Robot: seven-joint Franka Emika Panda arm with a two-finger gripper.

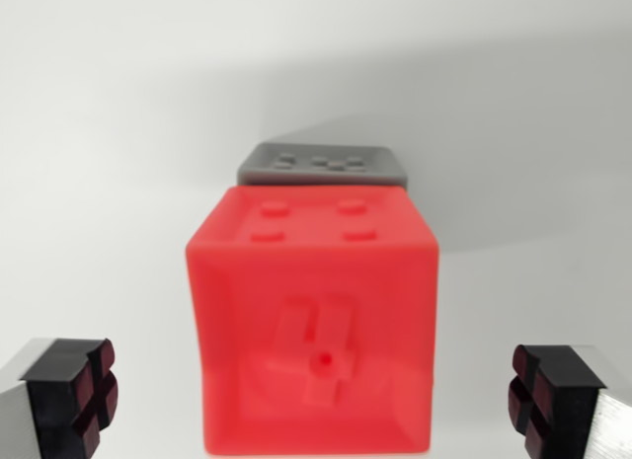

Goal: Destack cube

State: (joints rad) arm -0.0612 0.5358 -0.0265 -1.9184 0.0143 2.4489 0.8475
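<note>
A red cube [314, 321] fills the middle of the wrist view, its top face showing four small studs and its near face a raised cross shape. Behind it a grey cube [324, 165] shows only its studded top and upper edge; the rest is hidden by the red one. I cannot tell whether the two touch or whether one rests on the other. My gripper [314, 400] stands open, its black and dark red fingertips [74, 390] at the lower corners, one on each side of the red cube and apart from it.
A plain white surface [118, 133] lies all around the cubes, with a soft shadow falling to the right of them.
</note>
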